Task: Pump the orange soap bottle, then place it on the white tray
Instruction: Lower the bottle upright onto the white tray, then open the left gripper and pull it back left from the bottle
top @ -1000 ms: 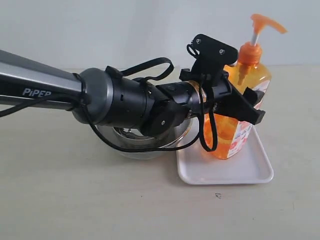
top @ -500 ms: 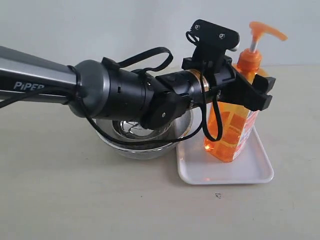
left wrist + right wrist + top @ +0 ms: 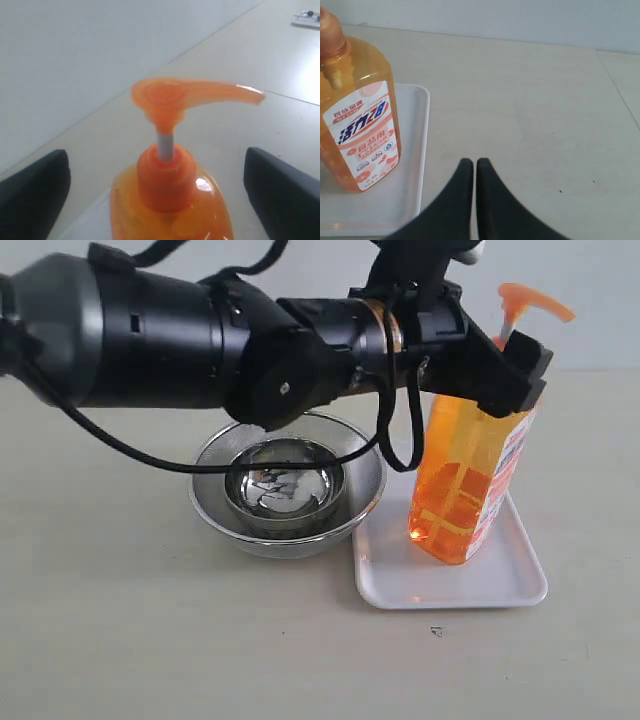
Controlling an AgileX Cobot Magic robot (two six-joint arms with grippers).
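Left fingers [image 3: 35, 195]: spread wide, one black pad on either side of the orange soap bottle [image 3: 165, 185]. The wrist view shows a strip of table [image 3: 260, 125] between each pad and the bottle's shoulder, so the pads stand apart from it. Left gripper [image 3: 156, 154] is centred on the neck: the collar and white stem sit midway between the pads. The pump head [image 3: 172, 95] stands above them with the stem extended and the spout pointing toward one pad. In the exterior view the near finger crosses in front of the bottle's shoulder just under the collar, and the far finger's tip shows to the right of the bottle's neck. The bottle body extends below the fingers and its base rests on the white tray [image 3: 505, 585], directly under the gripper. Nested steel bowls [image 3: 285, 490] sit under the left arm's wrist, behind the fingers, just beside the tray's edge. Right fingers [image 3: 452, 205]: closed together, only a hairline slit between the two black tips, gripping nothing. Right gripper [image 3: 474, 162] has table surface ahead of its tips. Bottle and tray lie off to one side of the tips and somewhat beyond them, well apart, with the bottle's label facing this camera.
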